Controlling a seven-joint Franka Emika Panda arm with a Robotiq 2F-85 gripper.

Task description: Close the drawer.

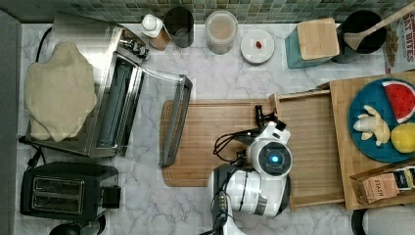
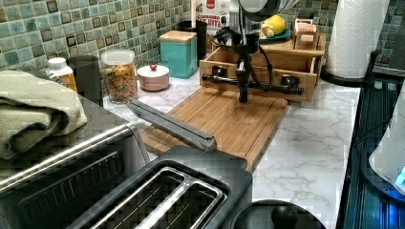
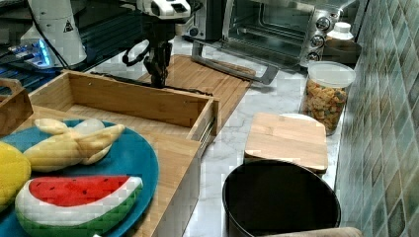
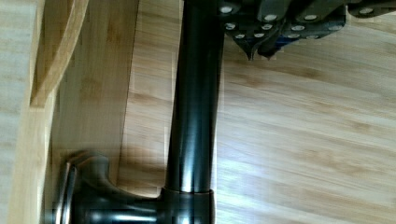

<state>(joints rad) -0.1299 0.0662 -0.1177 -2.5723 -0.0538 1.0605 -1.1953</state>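
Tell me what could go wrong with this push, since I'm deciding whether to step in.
The gripper hangs beside the dark handle bar, so it might slide off rather than push the drawer. The fingertips sit well above the cutting board and should not scrape it.

We log a wooden surface [image 1: 215, 68] under the gripper [image 1: 258, 117]. Directly below the gripper lies 1 cutting board [image 1: 210, 142]. Past it stand 1 toaster oven [image 1: 107, 88] and 1 black toaster [image 1: 68, 188]; the drawer [image 1: 313, 147] unit stands on the gripper's other side.
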